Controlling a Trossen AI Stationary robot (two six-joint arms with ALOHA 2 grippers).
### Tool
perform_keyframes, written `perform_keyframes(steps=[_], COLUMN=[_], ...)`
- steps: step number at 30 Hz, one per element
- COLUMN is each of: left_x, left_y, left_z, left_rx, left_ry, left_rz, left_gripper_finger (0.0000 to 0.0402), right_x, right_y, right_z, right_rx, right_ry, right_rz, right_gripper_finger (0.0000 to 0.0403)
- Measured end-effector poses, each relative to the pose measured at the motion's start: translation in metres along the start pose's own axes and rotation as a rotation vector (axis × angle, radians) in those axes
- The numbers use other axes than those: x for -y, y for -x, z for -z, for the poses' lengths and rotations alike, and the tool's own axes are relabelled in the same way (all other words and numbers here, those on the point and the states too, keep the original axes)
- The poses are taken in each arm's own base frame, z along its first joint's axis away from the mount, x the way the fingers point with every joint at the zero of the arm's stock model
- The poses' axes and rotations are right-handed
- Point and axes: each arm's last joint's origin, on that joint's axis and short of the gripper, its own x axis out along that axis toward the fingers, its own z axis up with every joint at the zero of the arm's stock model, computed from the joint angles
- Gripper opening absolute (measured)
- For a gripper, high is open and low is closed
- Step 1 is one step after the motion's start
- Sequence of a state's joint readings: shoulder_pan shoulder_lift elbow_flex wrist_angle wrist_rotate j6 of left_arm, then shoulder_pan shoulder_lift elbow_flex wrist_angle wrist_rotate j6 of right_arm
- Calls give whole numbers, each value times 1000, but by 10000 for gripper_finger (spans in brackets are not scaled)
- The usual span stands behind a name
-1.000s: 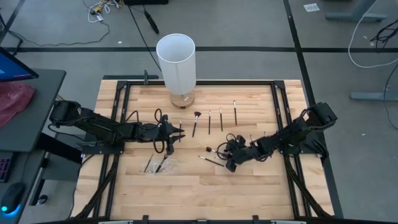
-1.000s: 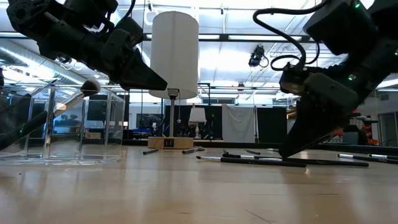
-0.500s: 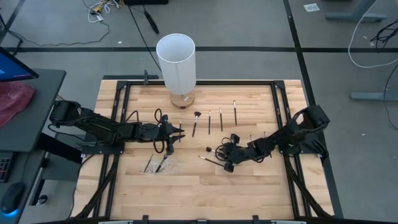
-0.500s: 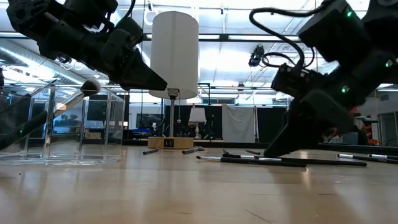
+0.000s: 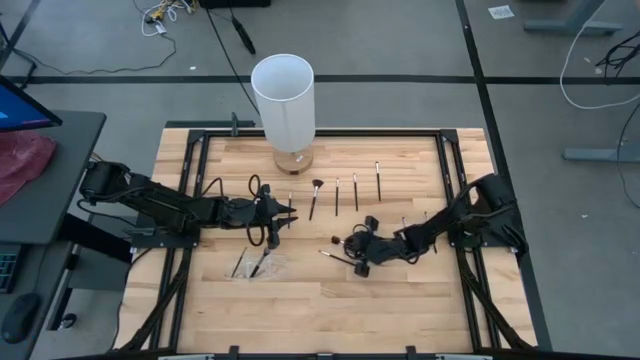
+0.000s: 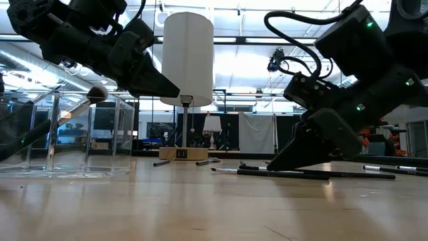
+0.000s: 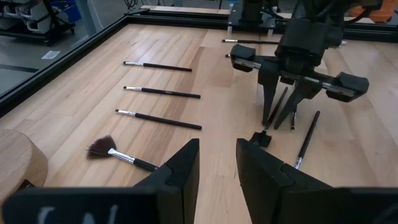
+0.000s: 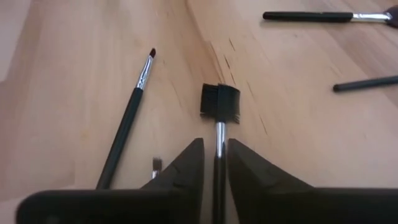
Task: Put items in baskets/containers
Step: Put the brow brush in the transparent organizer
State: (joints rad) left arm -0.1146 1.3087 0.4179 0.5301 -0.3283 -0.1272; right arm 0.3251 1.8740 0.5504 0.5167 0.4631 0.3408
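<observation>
Thin dark makeup brushes lie on the wooden table: a row [image 5: 337, 195] near the far edge and a few [image 5: 335, 250] at mid-table. The clear container [image 5: 258, 265] [image 6: 67, 134] stands near the left and has brushes [image 5: 248, 265] leaning in it. My right gripper [image 5: 355, 262] [image 8: 216, 146] slants down with its tips at the table [image 6: 271, 167]. It is open by a narrow gap, and its fingers stand on either side of the handle of a comb-headed brush [image 8: 219, 99]. My left gripper [image 5: 290, 214] [image 7: 217, 162] hovers slightly open and empty above the table, beyond the container. My right gripper stands astride the comb-headed brush's handle [image 8: 219, 134], just behind its head, coming slanted from the table's right with the fingers along the handle. The brush lies flat on the table. A sliver of gap shows beside the handle, and I cannot tell whether a finger touches it.
A tall white cylinder [image 5: 285, 100] [image 6: 188, 57] stands on a wooden base at the far edge. A fan brush [image 7: 102, 148] lies nearest it in the row. Another slim brush [image 8: 127, 124] lies close beside the right gripper, and more brushes [image 8: 311, 17] lie beyond it. Bare wood stretches along the near edge.
My right gripper has slid toward the table's left, along the table top, and tipped to a lower slant, coming over the comb-headed brush. The left arm has kept still.
</observation>
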Motion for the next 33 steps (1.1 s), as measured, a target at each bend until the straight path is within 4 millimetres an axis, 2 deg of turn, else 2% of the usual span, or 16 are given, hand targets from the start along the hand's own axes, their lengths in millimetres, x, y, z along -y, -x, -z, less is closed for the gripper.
perform_keyframes(steps=[7,14,22,25,28,33], left_x=[0,0,0,0,2,8], left_y=[0,0,0,0,0,0], left_z=[0,0,0,0,0,-3], left_rx=[0,0,-1,-2,1,41], left_ry=[0,0,0,-1,-7,-84], left_rz=[0,1,1,11,45,148], left_gripper_finger=[110,110,110,110,110,110], right_x=[2,3,13,15,18,18], right_y=[-6,-2,20,32,39,50], right_z=[4,2,-13,-28,-28,-40], right_rx=[1,2,37,136,168,350], right_ry=[13,46,100,48,39,-15], right_rz=[-8,-17,71,76,67,-13], right_gripper_finger=[14,8,4,3,3,2])
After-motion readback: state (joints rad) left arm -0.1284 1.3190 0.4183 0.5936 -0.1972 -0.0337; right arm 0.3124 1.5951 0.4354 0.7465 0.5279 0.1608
